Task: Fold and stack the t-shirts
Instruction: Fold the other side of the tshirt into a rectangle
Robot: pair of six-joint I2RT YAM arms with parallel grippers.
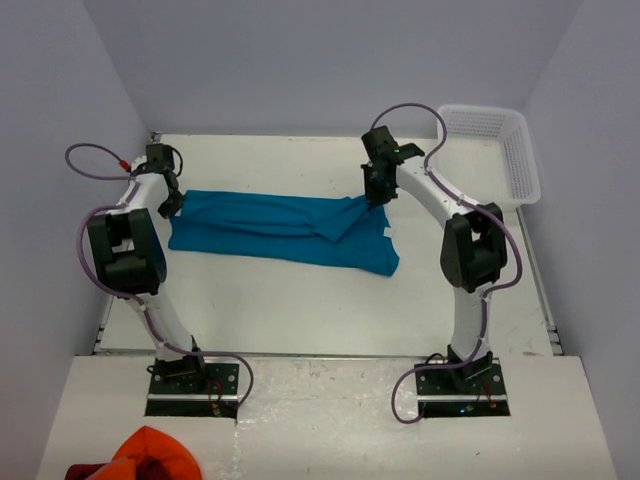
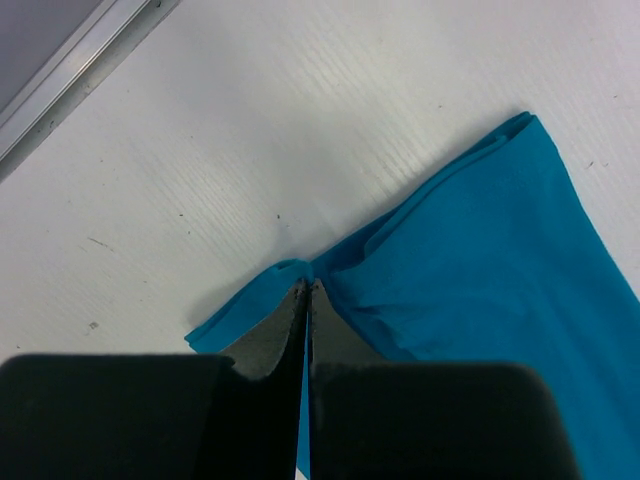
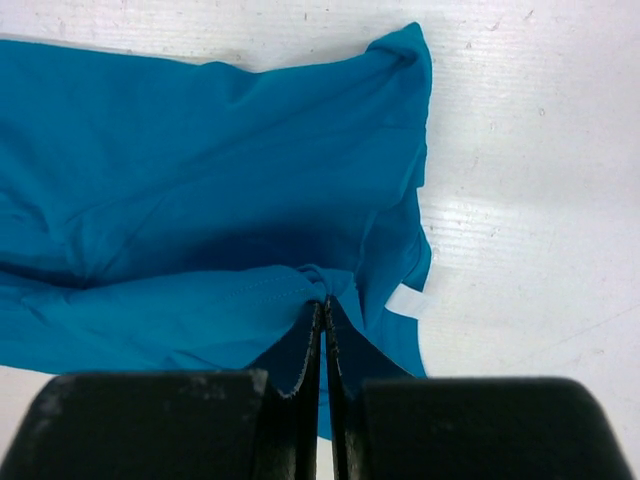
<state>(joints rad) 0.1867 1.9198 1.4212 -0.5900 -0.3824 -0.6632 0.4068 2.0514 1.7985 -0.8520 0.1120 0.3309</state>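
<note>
Left gripper (image 2: 306, 296): closest to its own wrist lens, with the jaws pressed together on a bunched corner of the teal t-shirt (image 2: 480, 280) at the cloth's 9 o'clock end.
Right gripper (image 3: 322, 310): jaws likewise squeezed tight, pinching a fold of the teal t-shirt near its 3 o'clock end, just beside a white label (image 3: 405, 300).
Shirt position: on the white table (image 1: 300, 310) at the centre of the overhead view. It lies as a long band doubled lengthwise, running from 9 to 3 o'clock between the two arms. Its right end is rumpled, with a flap crossing over.
Step in hand: by my reading, a two-handed fold with both ends gripped.
Doing it well: raise both ends together at equal height and hold the span lightly taut — not stretched. Then carry it toward 12 o'clock and lay the edge square on the far edge. The rumpled right end probably needs extra lift to fall flat.
Risk: such thin pinches could slip if the arms pull apart.
Overhead view only: the shirt's whole outline, a white basket (image 1: 525, 165) at 2 o'clock, and an orange-red bunched cloth (image 1: 150, 455) at 7 o'clock near the left base.
Wrist views only: how little fabric each pinch holds, the layered edges at the left corner — and a metal rail (image 2: 80, 60) along the table edge at 10 o'clock.
</note>
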